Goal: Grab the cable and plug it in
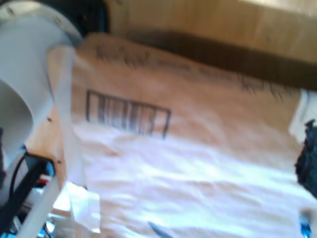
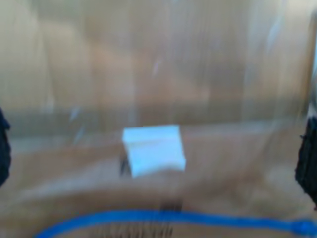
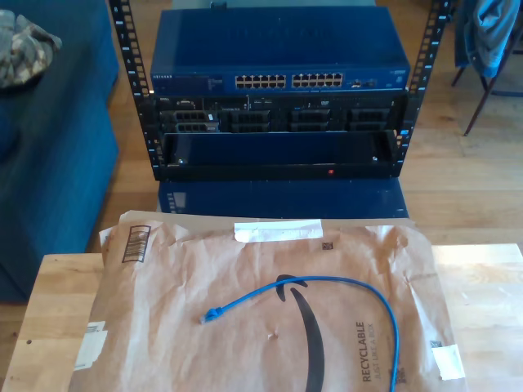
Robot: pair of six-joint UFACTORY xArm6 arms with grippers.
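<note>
Exterior view: cable (image 3: 343,287) lies loose on brown paper packaging (image 3: 245,343) spread over the wooden bench (image 3: 57,286). One blue-booted plug (image 3: 211,314) rests near the middle of the paper; the run arcs toward the exterior view's right, then drops to the lower edge.

Second wrist view, blurred: the cable (image 2: 163,218) crosses low in frame, with a white label (image 2: 153,149) on the paper beyond it. Dark shapes at both sides may be parts of my second tool, which is open. First wrist view: barcode (image 1: 128,114) on the paper; my first tool is likewise open.

Step in hand, as I judge it: reach and grasp. Best to take the cable just behind the plug, so the plug points forward and stays steady for insertion. The paper is creased and may slide.

Beyond the bench stands a rack (image 3: 278,90) with a blue switch (image 3: 278,57); its port row (image 3: 290,82) faces the bench. Wooden floor around.
</note>
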